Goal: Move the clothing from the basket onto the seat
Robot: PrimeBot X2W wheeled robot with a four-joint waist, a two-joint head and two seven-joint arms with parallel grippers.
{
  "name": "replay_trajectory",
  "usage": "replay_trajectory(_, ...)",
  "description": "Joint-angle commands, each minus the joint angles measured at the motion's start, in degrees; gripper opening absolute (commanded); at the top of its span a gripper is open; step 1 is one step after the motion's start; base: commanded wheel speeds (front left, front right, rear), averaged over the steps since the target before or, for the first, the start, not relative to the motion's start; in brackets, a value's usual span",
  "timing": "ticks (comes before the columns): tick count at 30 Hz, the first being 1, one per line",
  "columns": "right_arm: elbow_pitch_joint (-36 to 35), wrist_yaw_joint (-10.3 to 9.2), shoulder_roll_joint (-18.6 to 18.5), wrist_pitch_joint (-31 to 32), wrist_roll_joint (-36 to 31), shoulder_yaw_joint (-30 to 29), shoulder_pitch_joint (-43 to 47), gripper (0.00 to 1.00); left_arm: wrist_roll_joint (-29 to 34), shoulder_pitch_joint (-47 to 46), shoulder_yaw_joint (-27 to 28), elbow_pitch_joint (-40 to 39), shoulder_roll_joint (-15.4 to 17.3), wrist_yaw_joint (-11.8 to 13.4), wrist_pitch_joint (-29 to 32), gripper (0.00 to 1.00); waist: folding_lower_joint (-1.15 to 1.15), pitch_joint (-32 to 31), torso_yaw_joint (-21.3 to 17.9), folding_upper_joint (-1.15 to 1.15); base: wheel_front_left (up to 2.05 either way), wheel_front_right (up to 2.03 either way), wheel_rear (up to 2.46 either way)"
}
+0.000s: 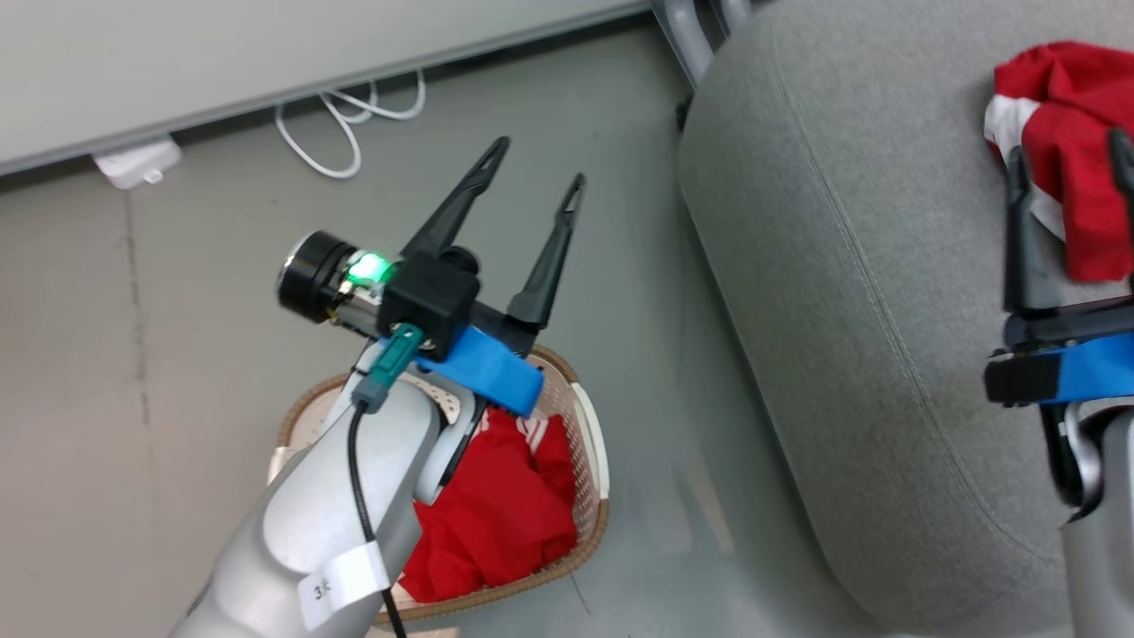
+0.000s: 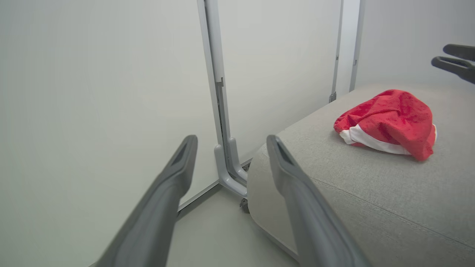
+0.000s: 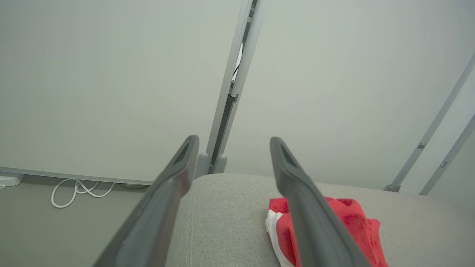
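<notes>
Floor [image 1: 177, 372]: grey, carrying the basket; white cable [image 1: 341, 133] coiled by the far wall, well apart from the work.
Seat [image 1: 797, 266]: large grey cushion right of the basket, rounded near-left corner closest to it. Plenty of bare fabric along the left edge for a drop.
Basket [image 1: 592, 443]: on the floor near the seat's left edge, partly under the left forearm. Light plastic, likely to tip or drag if pulled sideways, so a straight upward lift is best.
Garment in the basket [image 1: 505, 514]: red, crumpled, heaped toward the right wall, not yet moved. Judged next step: reach down and pinch a high fold near the middle, deep enough to gather several layers, clear of the perforated wall.
Garment on the seat [image 1: 1076, 97]: red with white trim, heaped toward the far right edge, already delivered. Lying free, right fingertips above and apart from it in the left wrist view.
Left gripper [image 1: 538, 164]: above the floor just beyond the basket's far rim, fingers spread, empty, pointing away from the load. Wrist to be tipped downward before descent.
Right gripper [image 1: 1067, 151]: over the seat by the heaped garment, fingers spread, nothing held. Best kept clear of the left arm's swing.
</notes>
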Motion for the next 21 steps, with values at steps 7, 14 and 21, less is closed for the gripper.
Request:
replay_trajectory(7, -0.4, 0.00, 1.4, -0.1, 1.8, 6.1, 2.4, 1.00, 1.0, 7.5, 9.2, -1.9, 0.1, 0.4, -0.2, 1.00, 0.01, -6.8, 6.1, 0.00, 0.00, 0.00, 0.00)
replay_trajectory(14, 0.3, 0.00, 3.6, 0.0, 3.2, 9.1, 5.9, 1.00, 3.0, 14.8, 18.2, -3.5, -0.7, 0.2, -0.2, 1.00, 0.01, -10.8, 8.7, 0.00, 0.00, 0.00, 0.00)
replay_trajectory(21, 1.0, 0.00, 5.4, 0.0, 4.1, 8.4, 12.2, 1.00, 5.8, 23.3, 25.2, -5.6, -1.7, -1.5, -0.2, 1.00, 0.01, -14.8, 9.1, 0.00, 0.00, 0.00, 0.00)
